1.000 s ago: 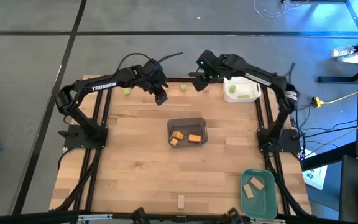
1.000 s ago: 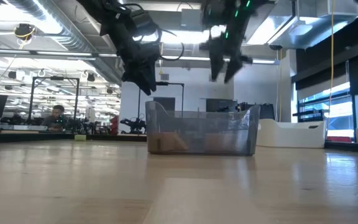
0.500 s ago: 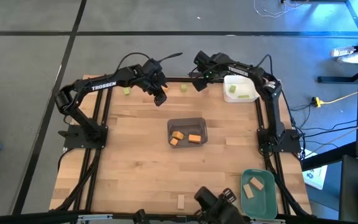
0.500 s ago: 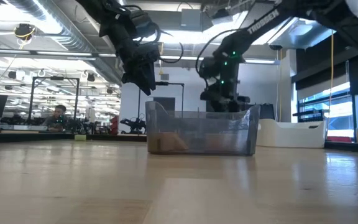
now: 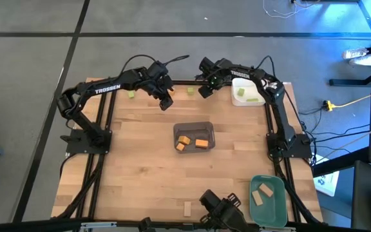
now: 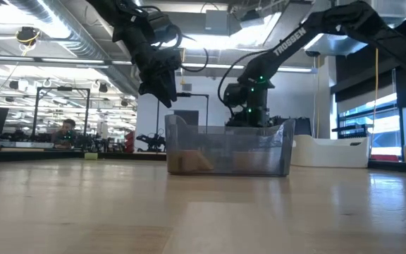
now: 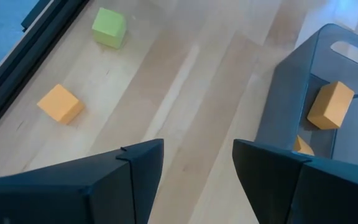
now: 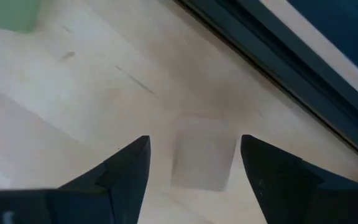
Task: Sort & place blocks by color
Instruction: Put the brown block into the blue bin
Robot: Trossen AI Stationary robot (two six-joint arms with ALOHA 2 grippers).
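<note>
My right gripper point(image 5: 202, 90) is open, low over the table near its far edge. Its fingers stand on either side of a plain tan block point(image 8: 204, 153) that lies flat on the wood, with a gap on each side. A light green block point(image 5: 190, 91) lies just left of it and also shows in the right wrist view point(image 8: 8, 12). My left gripper point(image 5: 166, 100) is open and empty, raised over the far left of the table point(image 7: 197, 163). Below it lie a green block point(image 7: 109, 27) and an orange block point(image 7: 59, 103). Another green block point(image 5: 131, 95) lies farther left.
A grey tray point(image 5: 194, 127) at mid-table holds orange blocks point(image 5: 201, 143). A white tray point(image 5: 259, 86) at the far right holds green blocks. A green tray point(image 5: 277, 205) at the near right holds tan blocks. A tan bar point(image 5: 187, 207) and a dark object point(image 5: 219, 207) are near the front edge.
My right gripper has come down from well above the table to just over the wood and shifted a little toward the near edge, ending behind the grey tray in the low view. A dark object has appeared at the table's near edge.
</note>
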